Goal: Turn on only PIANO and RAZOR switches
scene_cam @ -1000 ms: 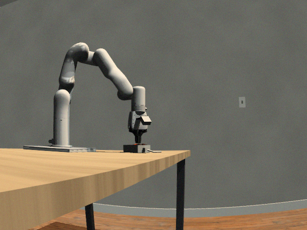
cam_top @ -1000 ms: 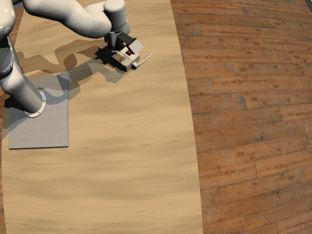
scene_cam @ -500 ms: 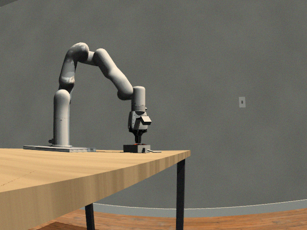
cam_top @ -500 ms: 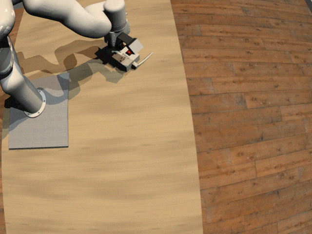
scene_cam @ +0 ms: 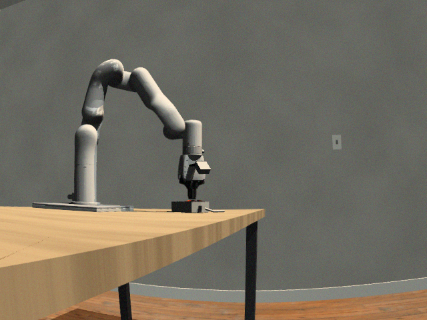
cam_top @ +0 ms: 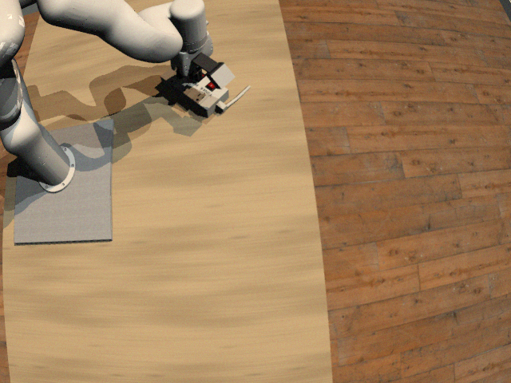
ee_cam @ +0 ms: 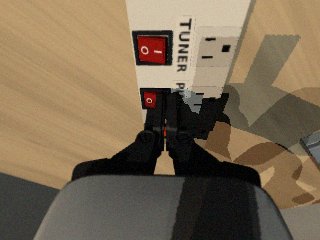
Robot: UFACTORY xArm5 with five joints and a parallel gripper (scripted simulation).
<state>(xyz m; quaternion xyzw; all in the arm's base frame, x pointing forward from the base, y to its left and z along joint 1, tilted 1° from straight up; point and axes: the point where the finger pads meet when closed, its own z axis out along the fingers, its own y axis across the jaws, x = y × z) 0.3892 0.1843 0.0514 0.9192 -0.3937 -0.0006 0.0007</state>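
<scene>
A white power strip (cam_top: 204, 97) (scene_cam: 189, 205) (ee_cam: 200, 30) lies flat on the wooden table (cam_top: 185, 247) near its far edge. In the wrist view a red rocker switch (ee_cam: 152, 48) stands beside the label TUNER. A second red switch (ee_cam: 150, 99) below it is partly hidden by my fingers; its label starts with P and the rest is covered. My gripper (ee_cam: 165, 106) (cam_top: 197, 78) (scene_cam: 191, 197) is shut and empty, its fingertips pointing straight down onto that second switch. The strip's other switches are hidden under the gripper and arm.
The strip's short cable stub (cam_top: 235, 96) (scene_cam: 214, 210) sticks out toward the table's edge. The arm's grey base plate (cam_top: 61, 214) (scene_cam: 83, 207) lies to the left on the table. The table edge (cam_top: 305, 164) runs close to the right of the strip.
</scene>
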